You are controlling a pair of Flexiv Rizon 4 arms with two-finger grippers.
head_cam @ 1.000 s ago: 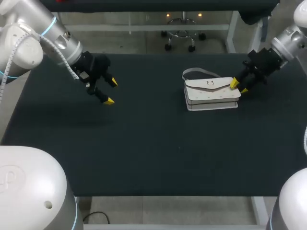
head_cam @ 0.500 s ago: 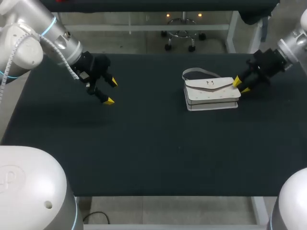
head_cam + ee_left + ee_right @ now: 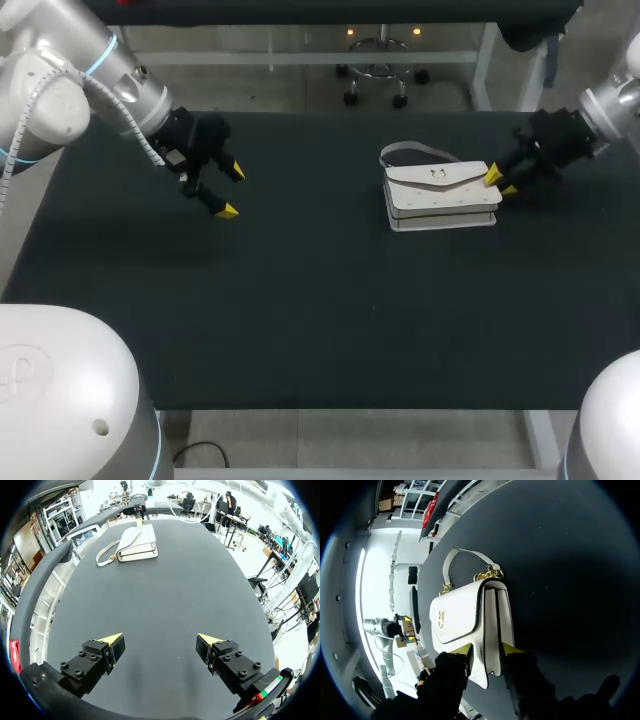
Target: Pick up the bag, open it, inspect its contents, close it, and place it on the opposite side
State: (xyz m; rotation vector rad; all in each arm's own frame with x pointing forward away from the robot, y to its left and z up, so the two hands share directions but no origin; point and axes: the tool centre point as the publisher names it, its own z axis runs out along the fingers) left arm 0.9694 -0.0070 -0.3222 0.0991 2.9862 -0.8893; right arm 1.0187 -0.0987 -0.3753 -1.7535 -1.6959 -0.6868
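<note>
Lying flat with its flap down, the white bag [image 3: 442, 197] sits on the right half of the table [image 3: 320, 320], handle toward the far edge. The right gripper [image 3: 485, 650] straddles its end, both yellow tips pressed against it in a narrow pinch. The left gripper [image 3: 232, 190] hangs wide open, well apart. Pick-up step, I'd say: next comes a steady lift without the end slipping free.
</note>
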